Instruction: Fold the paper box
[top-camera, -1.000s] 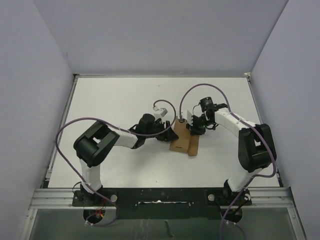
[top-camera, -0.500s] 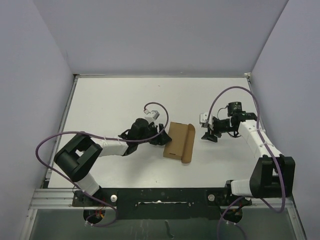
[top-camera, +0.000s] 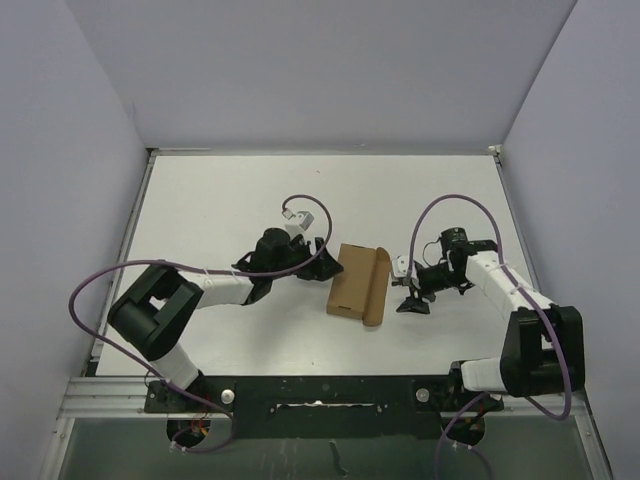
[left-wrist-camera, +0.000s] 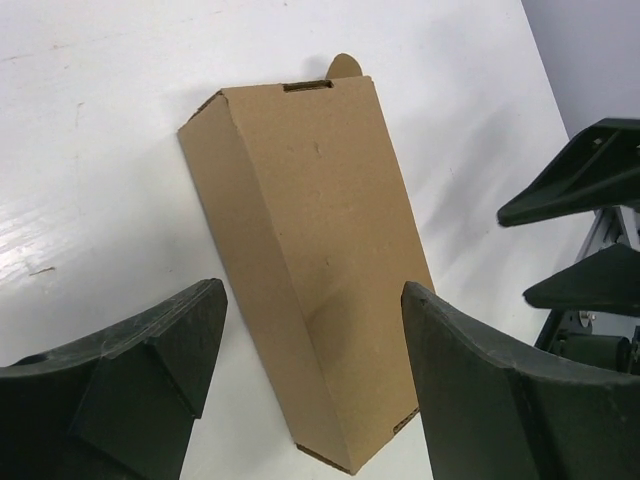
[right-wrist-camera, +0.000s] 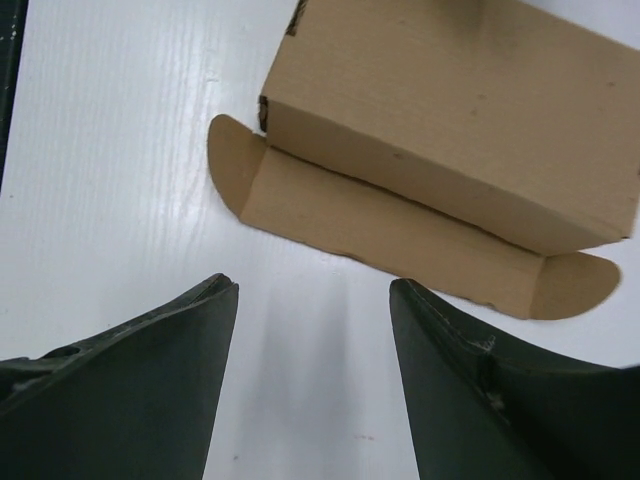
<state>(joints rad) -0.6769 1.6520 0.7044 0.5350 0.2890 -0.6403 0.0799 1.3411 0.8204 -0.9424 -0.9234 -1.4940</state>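
Observation:
The brown paper box (top-camera: 355, 280) lies folded into a closed carton on the white table, with a long flap (top-camera: 379, 287) with rounded tabs lying open along its right side. My left gripper (top-camera: 326, 265) hovers just left of the box, open and holding nothing. In the left wrist view the box (left-wrist-camera: 320, 230) lies ahead between and beyond the open left gripper (left-wrist-camera: 312, 292). My right gripper (top-camera: 407, 290) sits a short way right of the box, open and empty. In the right wrist view the box (right-wrist-camera: 450, 120) and its flap (right-wrist-camera: 400, 235) lie beyond the open right gripper (right-wrist-camera: 315, 285).
Grey walls enclose the white table (top-camera: 220, 200) on three sides. A metal rail (top-camera: 320, 385) runs along the near edge by the arm bases. The right gripper's dark fingers (left-wrist-camera: 580, 180) show at the right of the left wrist view.
Both grippers have let go of the box and opened. The right arm pulled away to the right, the left backed off slightly left. The box now lies free, shifted a little left.

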